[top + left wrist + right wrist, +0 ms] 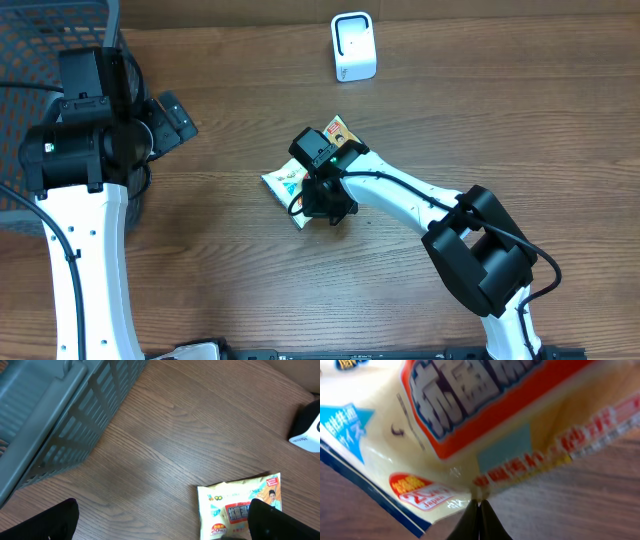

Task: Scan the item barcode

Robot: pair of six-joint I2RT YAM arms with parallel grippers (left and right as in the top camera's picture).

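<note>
Near the middle of the tabletop (pixel 520 110) the sealed edge of the cream-and-orange plastic snack packet (pixel 470 435) is pinched by the fully closed right gripper (pixel 480 510); the grip should be kept firm and the barcode side turned toward the white boxy scanner (pixel 353 46) at the far edge. The left gripper (pixel 170 118) is spread wide, empty. "Japan" is read on a red badge (pixel 422 495)

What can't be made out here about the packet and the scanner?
Barcode: seen in no view; the packet shows only its printed front.
Right wrist: print blurred, too close; right pincer shut on the packet's edge.
Overhead: packet's middle hidden under the right pincer.
Left wrist: packet cut by the bottom edge and behind a finger of the open left pincer; scanner cut by the right edge.
</note>
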